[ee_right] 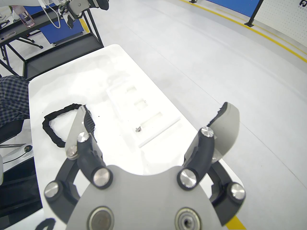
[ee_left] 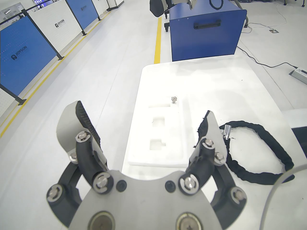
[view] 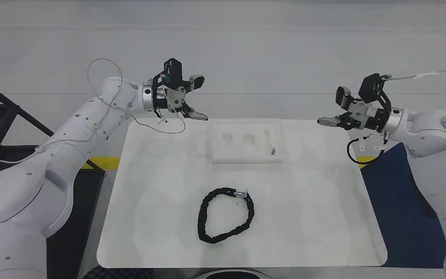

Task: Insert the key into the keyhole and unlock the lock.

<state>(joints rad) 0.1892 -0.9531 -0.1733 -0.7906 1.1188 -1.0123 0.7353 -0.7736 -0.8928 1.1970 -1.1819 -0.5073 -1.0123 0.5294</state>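
On the white table (view: 313, 230), the biggest item is the white foam tray (view: 223, 155), sitting toward the far edge with shallow cut-outs in it. Next comes the black chain lock (view: 203, 220), curled in a loop nearer the robot, well apart from the tray, its silver lock end (view: 240, 194) pointing toward the tray. Up above the table's far left corner hangs the left gripper (view: 201, 99), jaws spread wide and holding nothing. Over at the far right edge, the right gripper (view: 332, 108) hovers too, fingers parted and empty. And the small key (view: 273, 149) rests on the tray's end nearer the right gripper, untouched.
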